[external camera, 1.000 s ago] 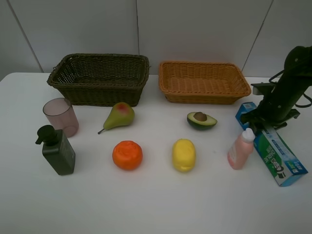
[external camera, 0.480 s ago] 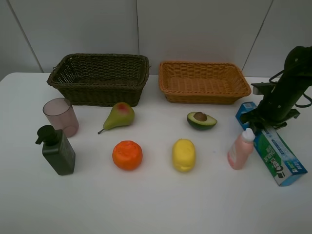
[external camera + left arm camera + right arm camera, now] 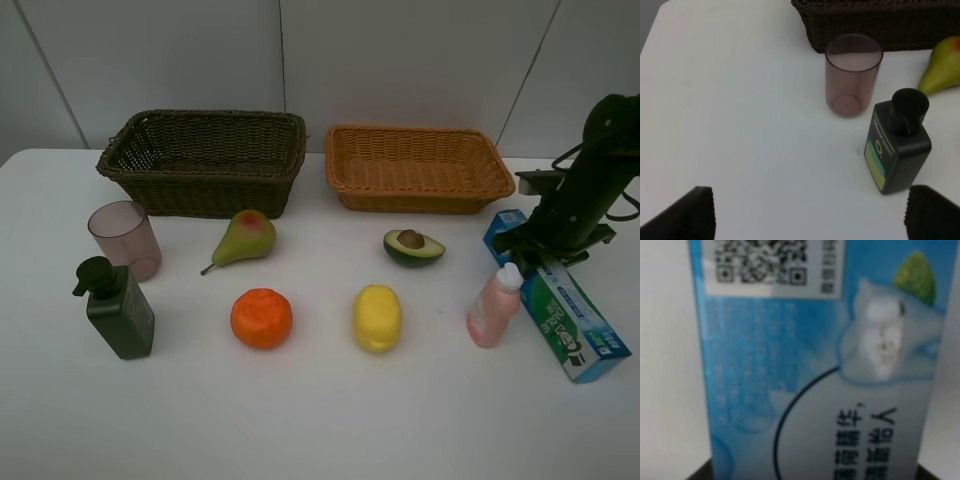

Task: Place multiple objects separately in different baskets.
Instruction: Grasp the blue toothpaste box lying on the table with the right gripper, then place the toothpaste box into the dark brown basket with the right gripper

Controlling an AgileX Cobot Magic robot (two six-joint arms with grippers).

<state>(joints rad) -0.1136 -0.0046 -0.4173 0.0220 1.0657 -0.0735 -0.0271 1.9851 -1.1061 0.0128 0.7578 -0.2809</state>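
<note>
My right gripper (image 3: 541,247) is down on the far end of the blue-green toothpaste box (image 3: 575,320), which lies on the table. In the right wrist view the toothpaste box (image 3: 815,365) fills the picture with dark fingertips (image 3: 702,472) at both its sides, shut on it. A small pink bottle (image 3: 493,308) stands just left of the box. Pear (image 3: 245,237), orange (image 3: 261,317), lemon (image 3: 377,317) and avocado half (image 3: 413,246) lie mid-table. The pink cup (image 3: 852,75) and dark green pump bottle (image 3: 897,150) stand ahead of my open left gripper (image 3: 810,220).
The dark olive-brown basket (image 3: 200,120) and the orange-tan basket (image 3: 420,135) stand side by side at the back, both with nothing in them. A white wall rises behind them. The left arm does not show in the exterior high view.
</note>
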